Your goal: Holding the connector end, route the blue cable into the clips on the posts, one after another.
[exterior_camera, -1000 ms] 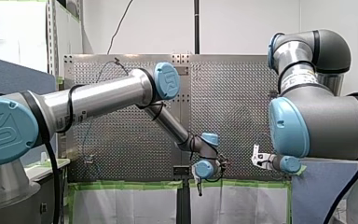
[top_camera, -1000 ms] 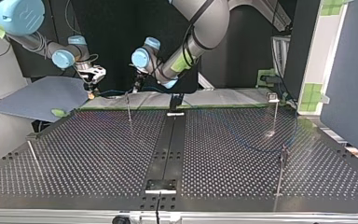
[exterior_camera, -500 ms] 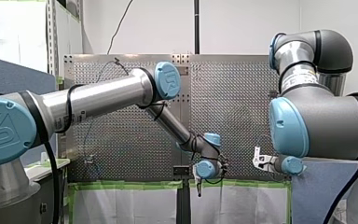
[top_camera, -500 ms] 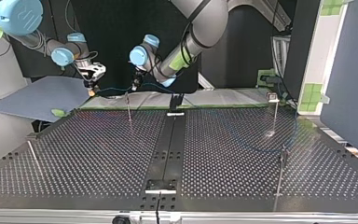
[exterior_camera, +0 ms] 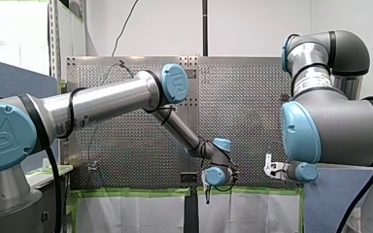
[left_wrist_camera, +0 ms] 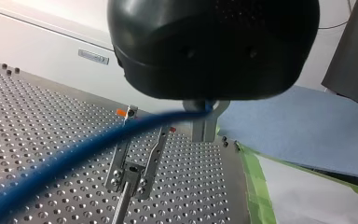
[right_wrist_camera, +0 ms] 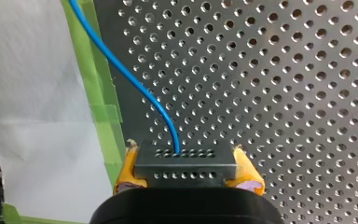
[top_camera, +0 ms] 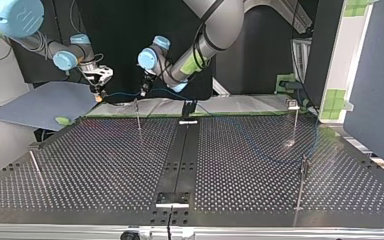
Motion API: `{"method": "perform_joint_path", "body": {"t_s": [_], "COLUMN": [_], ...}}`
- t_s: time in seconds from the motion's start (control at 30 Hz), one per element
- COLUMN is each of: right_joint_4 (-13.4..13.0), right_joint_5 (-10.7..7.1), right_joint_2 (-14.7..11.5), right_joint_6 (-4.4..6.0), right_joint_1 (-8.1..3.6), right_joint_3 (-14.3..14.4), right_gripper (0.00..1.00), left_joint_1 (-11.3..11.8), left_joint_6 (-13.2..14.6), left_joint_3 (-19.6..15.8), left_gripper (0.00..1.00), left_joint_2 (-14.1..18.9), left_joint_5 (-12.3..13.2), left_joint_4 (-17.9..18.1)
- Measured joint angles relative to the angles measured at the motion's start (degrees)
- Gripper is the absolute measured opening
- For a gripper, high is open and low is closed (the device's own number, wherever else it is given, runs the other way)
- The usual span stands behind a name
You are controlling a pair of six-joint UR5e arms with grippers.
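Observation:
In the right wrist view my right gripper (right_wrist_camera: 186, 175) is shut on a grey perforated connector block (right_wrist_camera: 186, 158), held between yellow pads (right_wrist_camera: 127, 171). The blue cable (right_wrist_camera: 135, 84) leaves the block's top and runs over the table's edge. In the left wrist view my left gripper (left_wrist_camera: 204, 133) is shut on the blue cable (left_wrist_camera: 88, 149), just above a clip (left_wrist_camera: 133, 163) on a post. The top view shows my right gripper (top_camera: 99, 95) at the far left edge and my left gripper (top_camera: 143, 91) beside it, over a post (top_camera: 138, 114).
Other thin posts stand on the perforated table (top_camera: 105, 160): one at the top view's near left (top_camera: 35, 167), two at its right (top_camera: 296, 120) (top_camera: 302, 182). A blue-grey sheet (top_camera: 45, 102) and green tape (right_wrist_camera: 103, 112) lie past the table's edge.
Both grippers have drifted slightly toward the front view's right, still holding cable and connector. My left gripper has edged over the post left of centre in the top view.

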Motion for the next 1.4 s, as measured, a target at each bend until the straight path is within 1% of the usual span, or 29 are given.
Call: {"method": "perform_joint_path", "body": {"t_s": [0.2,0.63,0.73,0.87,1.03,1.17,1.3,1.4], "right_joint_4": [-0.21,0.25,0.31,0.19,-0.18,-1.04,-1.72,-2.11], "right_joint_5": [-0.50,-0.49,-0.39,-0.32,-0.57,-0.77,-0.81,-0.85], "right_joint_2": [-0.20,-0.25,-0.25,-0.21,-0.18,-0.06,0.18,0.93], "right_joint_6": [0.37,0.77,1.11,2.04,2.93,3.65,4.11,4.51], "right_joint_1": [-0.43,-0.36,-0.14,0.03,0.36,0.80,1.06,1.13], "right_joint_3": [-0.61,-2.42,-3.12,-3.61,-3.70,-3.71,-3.74,-3.94], "right_gripper": [0.00,0.00,0.00,0.00,0.00,0.00,0.00,0.00], "left_joint_1": [0.81,1.78,2.05,2.57,3.37,3.85,3.61,3.30], "left_joint_6": [-0.56,-0.91,-1.15,-1.62,-2.38,-2.64,-2.83,-3.02], "left_joint_3": [0.00,0.33,1.13,2.47,2.86,2.89,2.89,2.90], "left_gripper": [0.01,0.01,0.01,0.01,0.01,0.01,0.01,0.01], "left_joint_2": [0.04,0.32,0.30,0.29,0.21,0.10,-0.57,-1.00], "left_joint_5": [0.10,0.37,0.59,0.56,0.74,1.12,1.80,2.21], "left_joint_4": [0.07,0.52,0.33,-0.55,-1.05,-1.27,-1.39,-1.39]}}
